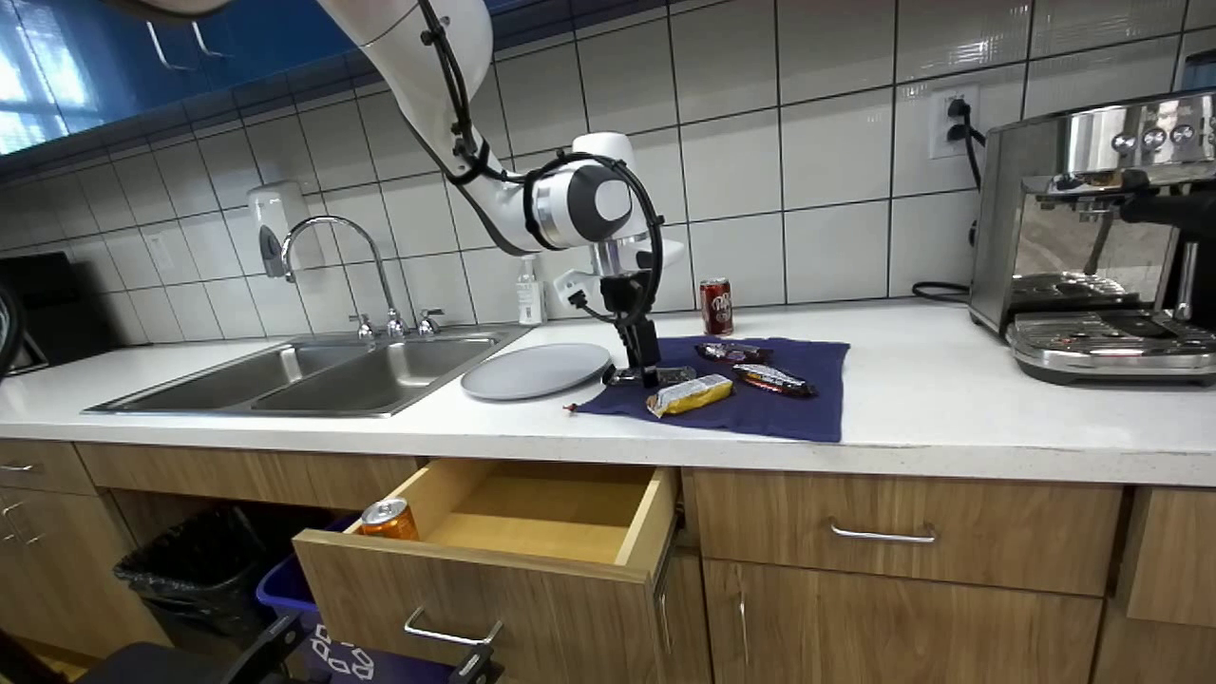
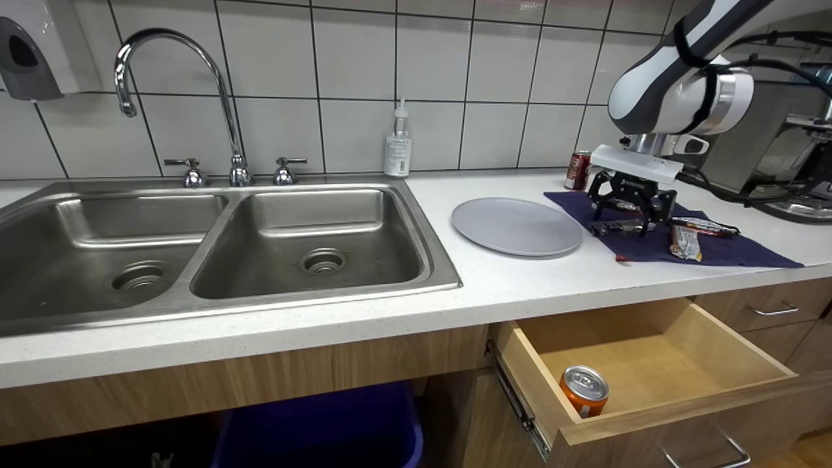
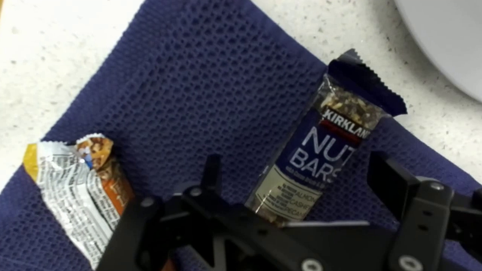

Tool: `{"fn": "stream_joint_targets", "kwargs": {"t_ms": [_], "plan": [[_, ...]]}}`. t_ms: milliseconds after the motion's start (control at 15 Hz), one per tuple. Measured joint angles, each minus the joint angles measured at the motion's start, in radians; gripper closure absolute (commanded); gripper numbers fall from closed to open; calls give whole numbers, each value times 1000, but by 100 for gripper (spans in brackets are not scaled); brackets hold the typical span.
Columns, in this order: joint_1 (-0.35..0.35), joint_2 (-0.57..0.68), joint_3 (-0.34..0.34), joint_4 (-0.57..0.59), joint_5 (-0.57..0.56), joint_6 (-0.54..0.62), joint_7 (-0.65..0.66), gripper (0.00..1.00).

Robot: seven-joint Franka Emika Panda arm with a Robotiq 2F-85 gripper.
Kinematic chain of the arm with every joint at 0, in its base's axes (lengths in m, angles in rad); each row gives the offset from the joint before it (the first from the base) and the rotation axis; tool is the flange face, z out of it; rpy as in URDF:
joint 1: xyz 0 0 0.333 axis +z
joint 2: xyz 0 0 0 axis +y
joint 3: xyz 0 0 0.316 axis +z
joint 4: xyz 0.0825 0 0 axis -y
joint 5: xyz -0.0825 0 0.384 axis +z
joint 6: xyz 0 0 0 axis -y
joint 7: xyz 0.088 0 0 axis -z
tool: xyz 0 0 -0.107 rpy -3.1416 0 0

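Closest to my wrist camera is my own tool (image 3: 299, 175), its black fingers (image 3: 212, 173) spread wide and gripping nothing. Between them lies a nut bar (image 3: 314, 152) in a clear and dark-blue wrapper.

I judge it light and fairly stiff, its thin film slick enough to slide in a loose pinch; too hard a squeeze might crumble the nuts. The best hold is probably across its narrow width, around the middle of the printed body, rather than on the limp crimped end.

The nut bar is beneath my tool, with one finger toward its near side and one toward its far side. Cloth shows in the gap on both sides, so neither finger seems to touch it. Whether the fingertips meet the cloth, I cannot tell.

In both exterior views it lies at the left of a navy cloth (image 1: 800, 418) on the white table (image 1: 931, 389), its crimped end poking past the cloth's edge toward a grey plate (image 1: 537, 372). Nearer and to the right is a yellow-wrapped bar (image 1: 691, 395); farther right, two dark-wrapped bars (image 1: 774, 381). On the far side stands a dark red can (image 1: 716, 307). Below the table's near edge, a pulled-out drawer (image 1: 532, 589) holds an orange can (image 2: 583, 393) at its left front.
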Motion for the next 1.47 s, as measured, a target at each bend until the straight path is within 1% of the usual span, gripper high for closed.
{"fn": "stream_joint_targets", "kwargs": {"t_ms": [267,333,400,733,1000,1133,1467], "plan": [[-1,15,0,23,0,-17,0,0],[-1,19,0,29,0,-20,1,25],[-1,22,0,35,1,-22,1,26],[-4,31,0,54,4,-29,1,66],[-6,32,0,61,4,-34,1,95],[-6,32,0,63,4,-36,1,93],[-6,32,0,63,4,-36,1,93]]}}
